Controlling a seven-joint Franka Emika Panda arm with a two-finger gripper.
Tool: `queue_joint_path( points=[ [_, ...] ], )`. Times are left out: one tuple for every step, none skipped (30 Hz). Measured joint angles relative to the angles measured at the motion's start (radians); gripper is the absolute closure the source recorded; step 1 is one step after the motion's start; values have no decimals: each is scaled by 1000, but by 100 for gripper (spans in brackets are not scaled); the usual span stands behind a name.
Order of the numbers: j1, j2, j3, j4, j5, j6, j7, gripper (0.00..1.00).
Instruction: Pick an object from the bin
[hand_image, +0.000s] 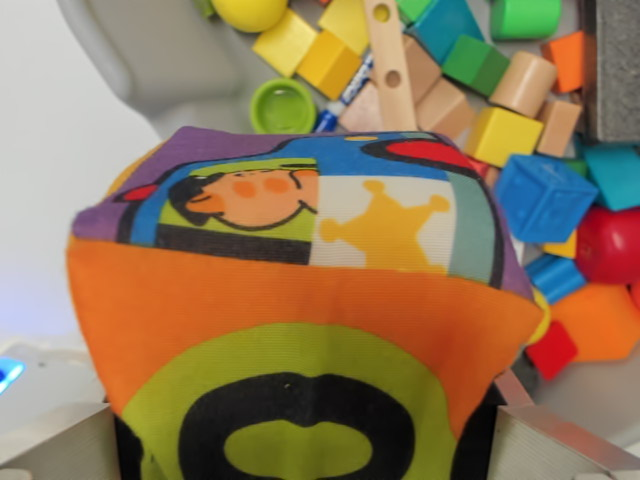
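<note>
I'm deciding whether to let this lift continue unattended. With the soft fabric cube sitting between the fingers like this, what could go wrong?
1. The fabric cube is soft and bulges well past the hand, so it may squash and slip out.
2. It blocks most of the wrist view, hiding what lies underneath.
3. If dropped, it could land on the loose blocks, such as the blue block.

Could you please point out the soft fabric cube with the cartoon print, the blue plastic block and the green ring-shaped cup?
Soft fabric cube with cartoon print (300, 300): wrist view, orange front face.
Blue plastic block (545, 197): wrist view, embossed face.
Green ring-shaped cup (283, 106): wrist view, rim.
</note>
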Motion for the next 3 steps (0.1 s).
queue_joint_path(
  points=[
    [0, 0, 0, 0, 0, 0, 0, 100],
    [0, 0, 0, 0, 0, 0, 0, 100],
    [0, 0, 0, 0, 0, 0, 0, 100]
  ],
)
